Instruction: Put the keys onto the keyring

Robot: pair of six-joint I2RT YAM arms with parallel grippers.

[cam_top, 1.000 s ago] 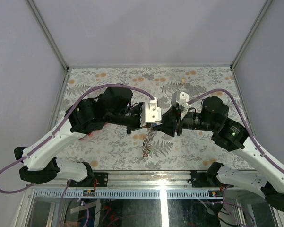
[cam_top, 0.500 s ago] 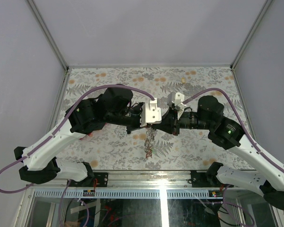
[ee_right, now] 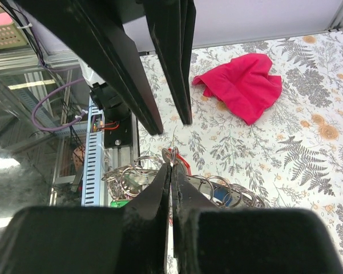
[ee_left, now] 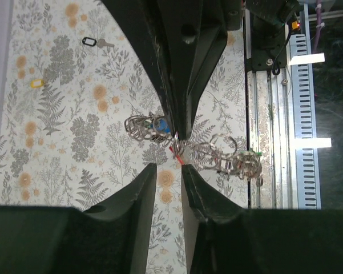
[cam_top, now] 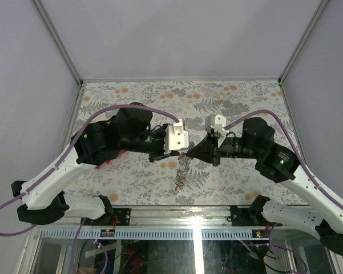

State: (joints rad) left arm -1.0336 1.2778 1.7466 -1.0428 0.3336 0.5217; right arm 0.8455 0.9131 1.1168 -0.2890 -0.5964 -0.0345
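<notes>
Hanging over the middle of the flowered bench [cam_top: 131, 94] in the top view, small silver metal keys [cam_top: 181, 172] dangle bunched. Left wrist view: the left claw [ee_left: 167, 174], at 6 o'clock, stands apart, gripping nothing. Right wrist view: the right claw [ee_right: 171, 166], pressed together, pinches the thin grey metal keyring [ee_right: 170, 153]. So slight a pinch could slip, dropping the bunch.

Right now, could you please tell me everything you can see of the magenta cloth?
The magenta cloth is plain, soft-looking fabric, crumpled into a loose, rounded heap with shallow folds. It lies on the floral table, towards the upper right of the right wrist view. Nothing but the table appears to touch it. In the top view, only a small red sliver of it shows.
</notes>
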